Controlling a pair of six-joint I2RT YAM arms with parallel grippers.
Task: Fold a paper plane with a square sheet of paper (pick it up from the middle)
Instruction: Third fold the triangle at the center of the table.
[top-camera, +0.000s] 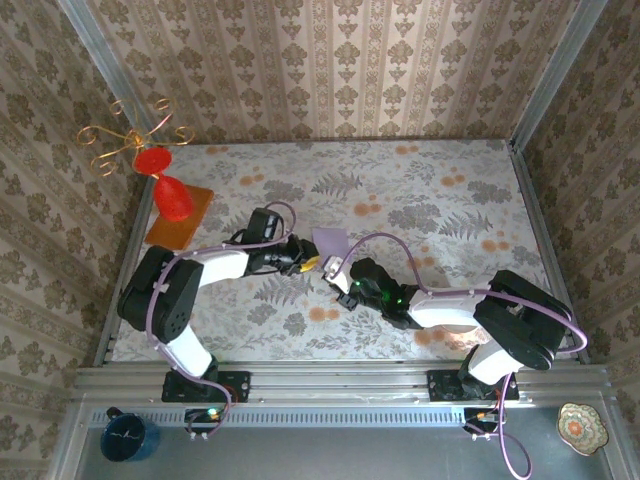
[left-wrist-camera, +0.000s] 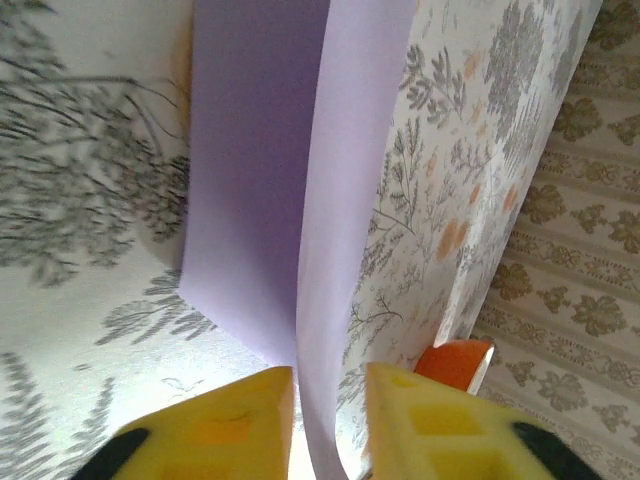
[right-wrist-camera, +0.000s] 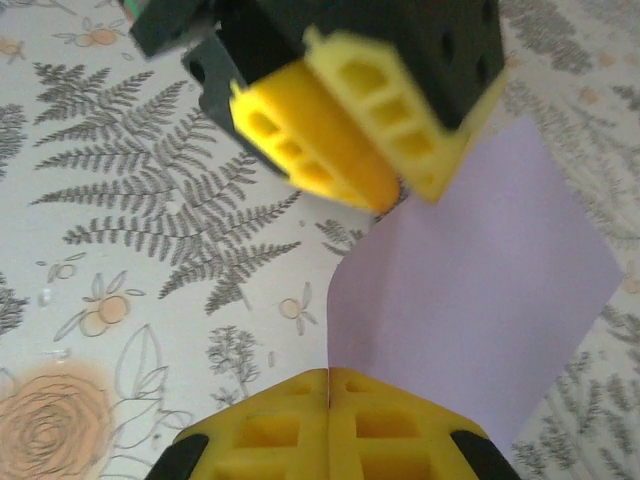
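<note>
Where the overhead camera looks down, we see the left tool and the right tool tip to tip over the surface, the lilac sheet of paper just beyond their tips. From the left wrist, its fingers stand slightly spread, the bent sheet running between them. From the right wrist, that tool is pressed together, pinching the sheet's edge.

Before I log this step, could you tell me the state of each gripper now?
Left gripper: slightly open, the square sheet of paper passing between its jaws.
Right gripper: shut, apparently pinching the sheet's edge.
</note>
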